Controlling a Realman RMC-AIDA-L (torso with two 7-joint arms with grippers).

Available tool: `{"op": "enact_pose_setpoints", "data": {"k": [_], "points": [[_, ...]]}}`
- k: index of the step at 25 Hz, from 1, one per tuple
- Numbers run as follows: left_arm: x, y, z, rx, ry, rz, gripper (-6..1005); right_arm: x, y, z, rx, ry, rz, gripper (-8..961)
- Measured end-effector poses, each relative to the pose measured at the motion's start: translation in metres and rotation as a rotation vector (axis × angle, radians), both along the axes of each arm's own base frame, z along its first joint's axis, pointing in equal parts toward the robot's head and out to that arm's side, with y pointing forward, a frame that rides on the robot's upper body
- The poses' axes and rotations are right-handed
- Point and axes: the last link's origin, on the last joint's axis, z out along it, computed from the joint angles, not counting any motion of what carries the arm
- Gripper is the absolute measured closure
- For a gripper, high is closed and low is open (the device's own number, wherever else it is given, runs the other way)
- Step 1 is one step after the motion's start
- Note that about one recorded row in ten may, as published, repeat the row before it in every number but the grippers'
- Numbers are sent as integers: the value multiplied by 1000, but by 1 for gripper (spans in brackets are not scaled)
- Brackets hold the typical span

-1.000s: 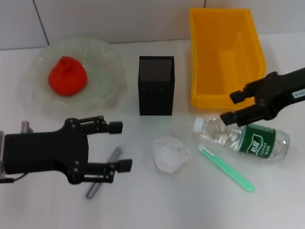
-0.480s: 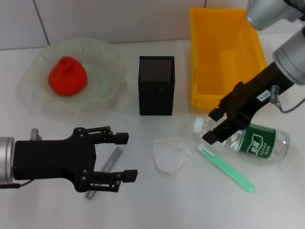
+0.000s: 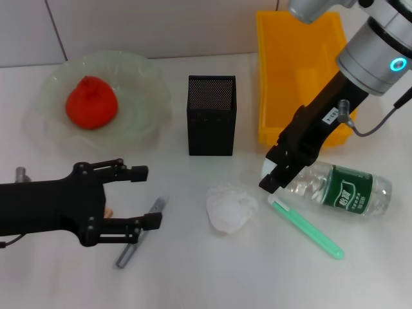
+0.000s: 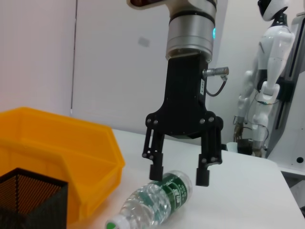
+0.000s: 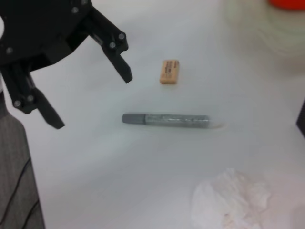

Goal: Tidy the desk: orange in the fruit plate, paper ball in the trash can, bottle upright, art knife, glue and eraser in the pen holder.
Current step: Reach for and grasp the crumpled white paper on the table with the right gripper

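The clear bottle [image 3: 338, 191] with a green label lies on its side at the right. My right gripper [image 3: 275, 170] is open and hangs over its neck end; in the left wrist view its fingers [image 4: 156, 172] straddle the bottle [image 4: 157, 198] from above. My left gripper [image 3: 147, 196] is open and empty over the grey glue stick [image 3: 136, 237], with the eraser [image 5: 169, 71] beside it. The paper ball [image 3: 228, 207] lies in the middle. The green art knife [image 3: 306, 226] lies in front of the bottle. The orange [image 3: 91, 103] sits in the fruit plate [image 3: 149, 80].
The black mesh pen holder [image 3: 211, 116] stands upright at centre back. The yellow trash bin [image 3: 302, 71] stands at the back right, just behind the right arm. A white robot [image 4: 269, 71] stands far off in the left wrist view.
My right arm has swung left and turned down over the bottle's neck end. My left gripper pushed forward over the glue stick, then drew back left, still open.
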Motion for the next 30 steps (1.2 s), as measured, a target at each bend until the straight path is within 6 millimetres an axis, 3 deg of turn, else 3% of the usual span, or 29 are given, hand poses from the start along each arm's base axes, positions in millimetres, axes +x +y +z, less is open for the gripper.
{"op": "enact_pose_setpoints", "data": {"k": [11,30], "points": [[-14,-4,0,10,37,43,176,0,5,-23,-54,-33,-35,244],[-15,-7,-4,-1,38,35,178,4,5,-70,-59,-133,53,244]]}}
